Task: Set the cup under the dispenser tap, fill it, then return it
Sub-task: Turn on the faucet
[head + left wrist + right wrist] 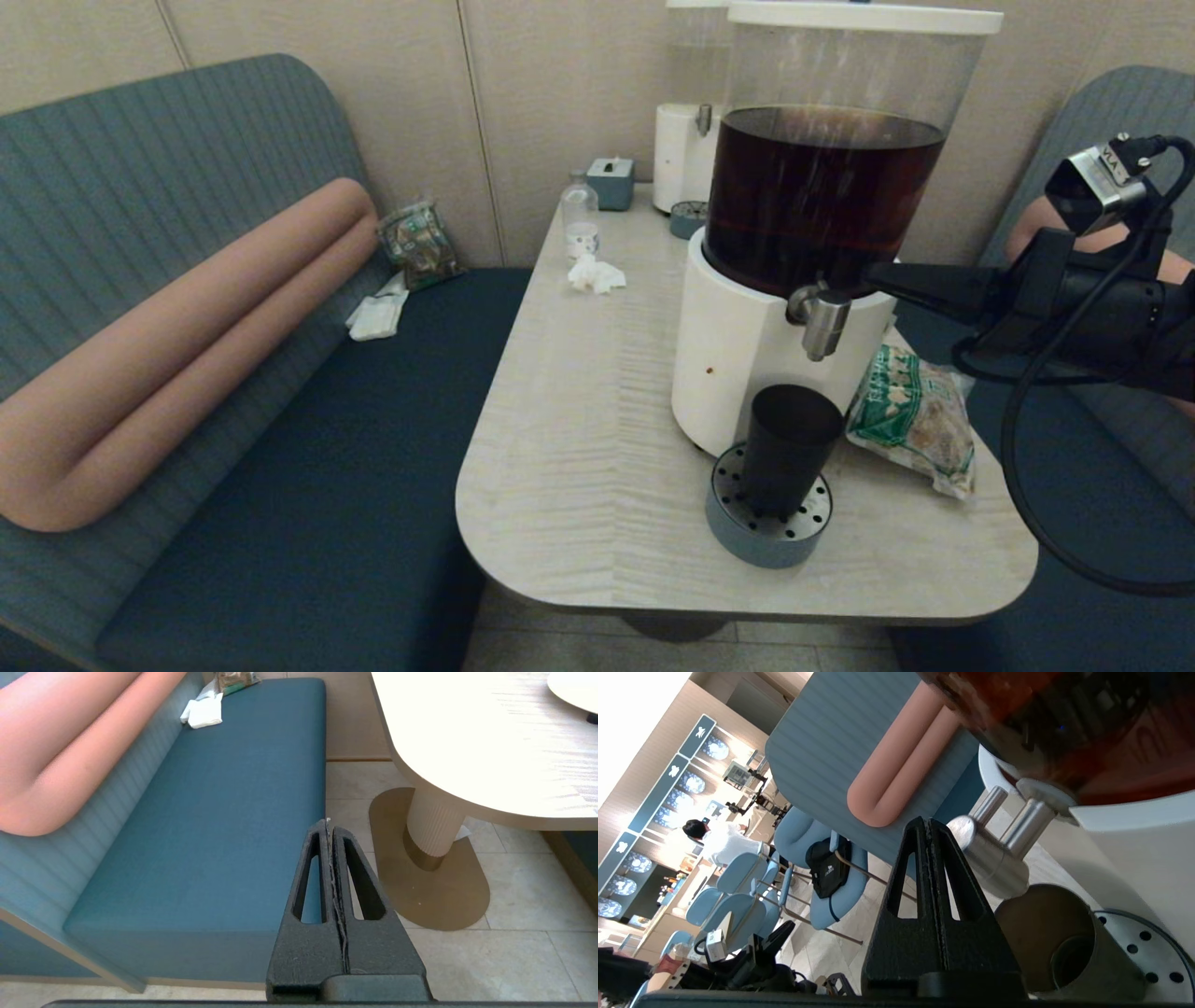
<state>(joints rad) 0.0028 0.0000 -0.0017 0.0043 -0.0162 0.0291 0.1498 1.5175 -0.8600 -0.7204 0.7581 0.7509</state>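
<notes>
The dark tapered cup (789, 448) stands upright on the round perforated drip tray (738, 537), straight below the silver dispenser tap (822, 317) of the white-based dispenser (738, 355) with brown liquid. My right gripper (870, 273) is shut and empty, its tip just right of the tap at tap height. In the right wrist view the gripper (928, 822) sits beside the tap (994, 858), above the empty cup (1064, 942). My left gripper (328, 823) is shut, parked low over the bench edge and floor, out of the head view.
A snack bag (915, 415) lies right of the dispenser. Behind stand a second pale dispenser (686, 140), a small clear bottle (580, 219), a crumpled tissue (595, 274) and a tissue box (611, 182). The blue bench (308, 485) flanks the table (579, 448) on the left.
</notes>
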